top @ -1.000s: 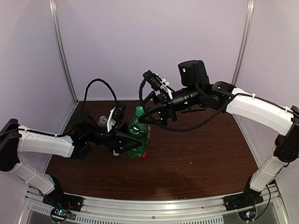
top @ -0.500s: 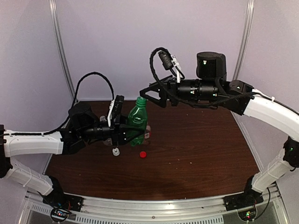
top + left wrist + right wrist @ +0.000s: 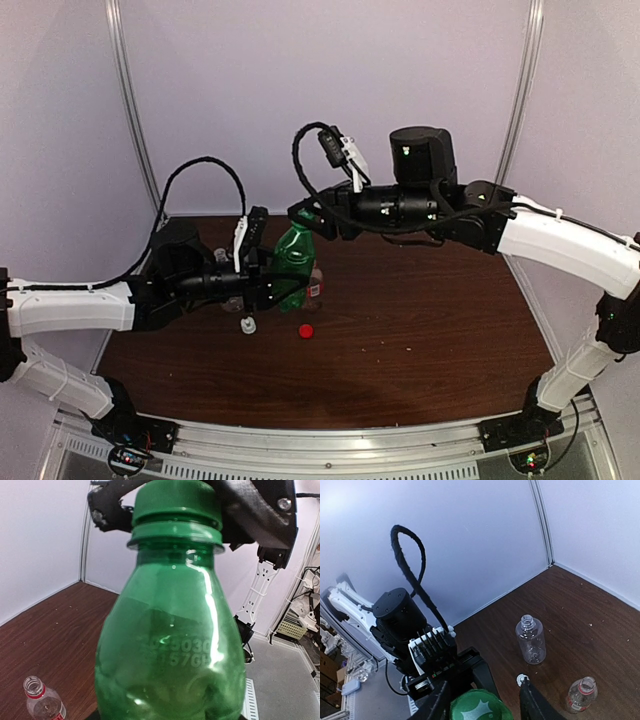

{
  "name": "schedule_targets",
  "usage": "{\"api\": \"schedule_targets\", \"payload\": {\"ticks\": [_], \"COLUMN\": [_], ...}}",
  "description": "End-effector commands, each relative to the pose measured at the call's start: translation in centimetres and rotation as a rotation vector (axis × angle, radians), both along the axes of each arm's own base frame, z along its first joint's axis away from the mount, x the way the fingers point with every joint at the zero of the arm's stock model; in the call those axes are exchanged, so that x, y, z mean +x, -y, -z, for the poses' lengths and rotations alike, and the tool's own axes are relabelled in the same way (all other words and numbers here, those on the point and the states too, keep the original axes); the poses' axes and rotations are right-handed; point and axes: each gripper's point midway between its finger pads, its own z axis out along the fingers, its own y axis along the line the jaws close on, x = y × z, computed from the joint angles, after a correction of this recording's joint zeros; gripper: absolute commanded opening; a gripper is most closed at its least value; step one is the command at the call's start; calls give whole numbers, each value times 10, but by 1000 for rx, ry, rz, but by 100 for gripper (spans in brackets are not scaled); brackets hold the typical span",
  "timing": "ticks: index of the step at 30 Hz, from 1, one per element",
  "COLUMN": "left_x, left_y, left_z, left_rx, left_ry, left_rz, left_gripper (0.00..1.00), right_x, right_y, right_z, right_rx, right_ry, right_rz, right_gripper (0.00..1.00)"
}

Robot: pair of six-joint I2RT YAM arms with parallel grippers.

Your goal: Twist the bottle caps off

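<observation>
Two caps are off: the round red cap [image 3: 306, 331] and the white nozzle cap [image 3: 246, 325] lie on the dark wood table [image 3: 430, 330], near the left claw [image 3: 272, 288]. That claw hugs the shiny, see-through green bottle [image 3: 170, 645]. The smooth round green cap [image 3: 479, 706] is still on, sitting between the right claw's [image 3: 305, 222] fingers. I cannot tell if they squeeze it.

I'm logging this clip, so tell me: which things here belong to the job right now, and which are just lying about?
In the job: green cap, green bottle, left gripper holding it, right gripper around the cap.

Lying about: red cap, white cap, open clear bottle, open red-ringed bottle.
</observation>
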Motion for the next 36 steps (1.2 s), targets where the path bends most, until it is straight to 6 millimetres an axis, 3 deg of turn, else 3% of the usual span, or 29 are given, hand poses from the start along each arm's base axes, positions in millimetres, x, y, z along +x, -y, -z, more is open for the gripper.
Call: {"api": "schedule_targets", "payload": {"ticks": [1, 4, 9, 13, 20, 24, 28, 36], "left_x": [-1, -1, -2, -6, -35, -51, -55, -47], "left_y": [-2, -3, -5, -7, -10, -12, -15, -16], "left_z": [-24, -24, -27, -31, -41, -42, -42, -40], "left_rx": [-45, -45, -55, -72, -114, -121, -123, -111], "left_ry": [63, 67, 74, 87, 133, 145, 147, 142], "left_rz": [-10, -14, -17, -4, 132, 207, 219, 172], "left_gripper": [25, 25, 25, 25, 25, 25, 25, 25], "right_x": [-2, -4, -6, -10, -33, -61, -59, -34], "right_y": [-5, -8, -11, -13, -12, -7, -3, 0], "right_z": [-6, -6, -1, 0, 4, 18, 23, 9], "right_rx": [30, 34, 32, 34, 29, 7, 12, 33], "right_ry": [10, 9, 6, 41, 176, 295, 294, 259], "right_rz": [-8, -25, -46, -90, -410, -678, -801, -643], "right_gripper": [40, 29, 26, 15, 0, 2, 8, 39]}}
